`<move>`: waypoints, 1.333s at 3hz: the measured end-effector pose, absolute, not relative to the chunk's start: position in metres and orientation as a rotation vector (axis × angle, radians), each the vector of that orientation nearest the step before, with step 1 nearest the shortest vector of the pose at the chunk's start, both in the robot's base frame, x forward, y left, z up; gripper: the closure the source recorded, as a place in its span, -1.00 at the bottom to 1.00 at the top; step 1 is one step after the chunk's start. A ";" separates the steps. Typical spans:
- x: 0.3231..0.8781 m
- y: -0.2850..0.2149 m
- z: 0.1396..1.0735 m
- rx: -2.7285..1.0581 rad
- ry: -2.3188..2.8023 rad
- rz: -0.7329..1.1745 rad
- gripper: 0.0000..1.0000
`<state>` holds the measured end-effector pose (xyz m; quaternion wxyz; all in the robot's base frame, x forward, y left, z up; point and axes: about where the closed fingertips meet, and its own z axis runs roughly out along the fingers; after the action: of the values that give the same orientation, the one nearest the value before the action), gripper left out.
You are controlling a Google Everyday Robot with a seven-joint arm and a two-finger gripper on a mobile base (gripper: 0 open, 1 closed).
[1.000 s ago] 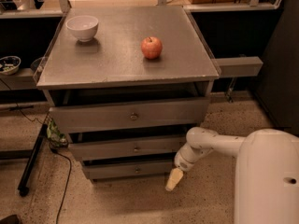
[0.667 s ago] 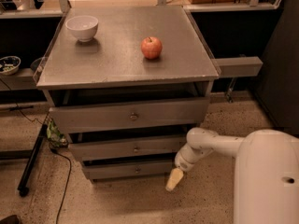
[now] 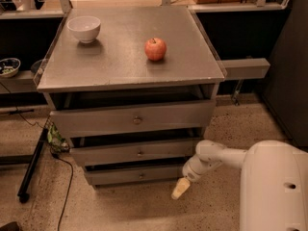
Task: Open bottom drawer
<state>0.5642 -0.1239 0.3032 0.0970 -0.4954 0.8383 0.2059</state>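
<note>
Gripper [image 3: 180,189] low, just R of bottom drawer [image 3: 120,176].

Single high view, facing down at cabinet [image 3: 168,117] front; hand [image 3: 180,189] low right.

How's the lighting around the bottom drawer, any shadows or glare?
Camera view: dim, warm overhead light; soft sheen on the cabinet top; apple and bowl cast short shadows; the bottom drawer sits shaded beneath the middle drawer; the end effector, low off that drawer's right end, stands out pale.
</note>
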 end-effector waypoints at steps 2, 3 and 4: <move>0.572 -0.142 0.265 -1.290 2.465 0.687 -1.00; 0.574 -0.143 0.263 -1.282 2.463 0.689 -1.00; 0.577 -0.127 0.255 -1.313 2.428 0.735 -1.00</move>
<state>0.5774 -0.1267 0.2550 0.1418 -0.4550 0.8414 0.2548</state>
